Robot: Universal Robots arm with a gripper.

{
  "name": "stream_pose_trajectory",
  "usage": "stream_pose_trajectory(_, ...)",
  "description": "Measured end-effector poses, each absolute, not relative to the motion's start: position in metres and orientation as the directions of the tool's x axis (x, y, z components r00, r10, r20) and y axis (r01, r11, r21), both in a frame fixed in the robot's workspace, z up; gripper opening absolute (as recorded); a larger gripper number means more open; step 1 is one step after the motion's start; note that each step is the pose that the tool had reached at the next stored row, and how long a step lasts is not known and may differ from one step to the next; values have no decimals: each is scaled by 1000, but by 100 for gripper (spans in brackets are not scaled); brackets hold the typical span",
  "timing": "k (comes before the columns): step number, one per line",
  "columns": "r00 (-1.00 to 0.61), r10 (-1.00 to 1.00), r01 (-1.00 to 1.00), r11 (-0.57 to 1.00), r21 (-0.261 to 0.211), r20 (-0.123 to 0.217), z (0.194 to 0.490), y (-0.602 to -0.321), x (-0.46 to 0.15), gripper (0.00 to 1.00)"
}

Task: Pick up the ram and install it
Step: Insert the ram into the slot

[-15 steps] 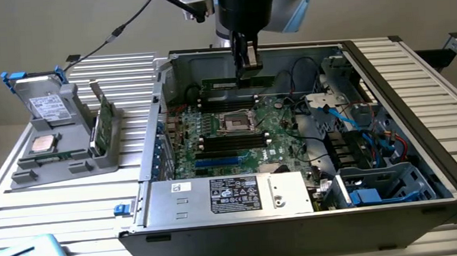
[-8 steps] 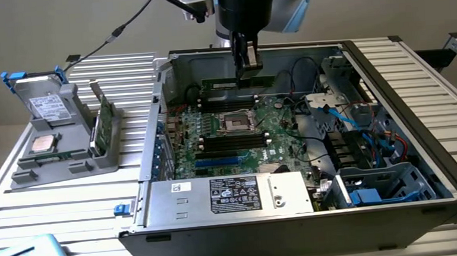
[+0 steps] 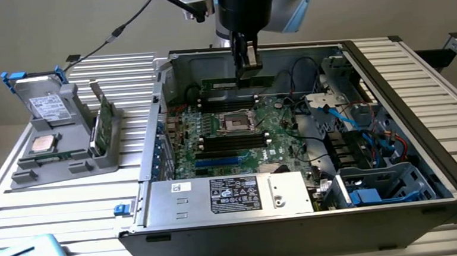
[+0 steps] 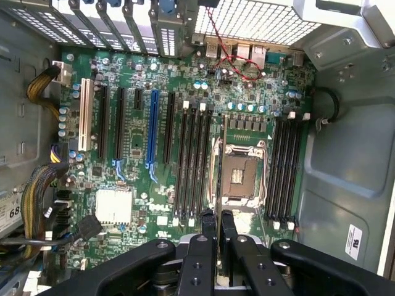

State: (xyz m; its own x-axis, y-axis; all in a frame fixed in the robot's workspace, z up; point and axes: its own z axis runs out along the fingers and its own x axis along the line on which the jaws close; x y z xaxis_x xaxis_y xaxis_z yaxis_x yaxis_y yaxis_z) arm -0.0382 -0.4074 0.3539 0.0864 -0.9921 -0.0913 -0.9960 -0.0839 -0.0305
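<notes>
the gripper [image 3: 247, 60] has its fingers [image 4: 208, 229] pinched to a thin gap, and as far as i can make out they clamp the ram [image 3: 234, 81] by its top edge. the stick hangs straight below the tips. its long axis runs from the exterior view's left to its right, parallel to the far memory slots [image 3: 228, 96] just under it, beyond the cpu socket [image 3: 236, 122].

Table [image 3: 59, 204] – ribbed bare metal slats, satin sheen. Case wall [image 4: 345, 166]: grey sheet metal, matt, smooth. Motherboard [image 4: 185, 86]: glossy green laminate. Blue slot [image 4: 153, 129]: hard plastic, slight gloss. Socket frame [image 4: 242, 147]: bright polished metal. Power supply [image 3: 288, 193]: dull sheet metal, printed paper label [image 3: 234, 194] stuck on. Holder [image 3: 63, 147]: matt grey plastic. Gripper [image 4: 217, 219] — matt black, smooth.
</notes>
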Motion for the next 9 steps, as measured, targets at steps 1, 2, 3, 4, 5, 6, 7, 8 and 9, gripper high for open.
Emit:
stream_pose_trajectory(1,86,-992,-996,-84,-30,-90,352,-406,-38,15)
stream_pose_trajectory(2,86,-992,-996,-84,-30,-90,350,-405,-39,15)
stream_pose_trajectory(3,86,-992,-996,-84,-31,-90,349,-404,-39,15)
stream_pose_trajectory(4,86,-992,-996,-84,-31,-90,347,-403,-41,15)
stream_pose_trajectory(5,86,-992,-996,-84,-31,-90,345,-403,-43,15)
stream_pose_trajectory(6,87,-992,-996,-84,-31,-90,343,-403,-46,15)
stream_pose_trajectory(7,87,-992,-996,-84,-31,-90,341,-403,-47,15)
stream_pose_trajectory(8,86,-992,-996,-84,-31,-90,340,-404,-49,15)
stream_pose_trajectory(9,86,-992,-996,-84,-31,-90,338,-404,-50,15)
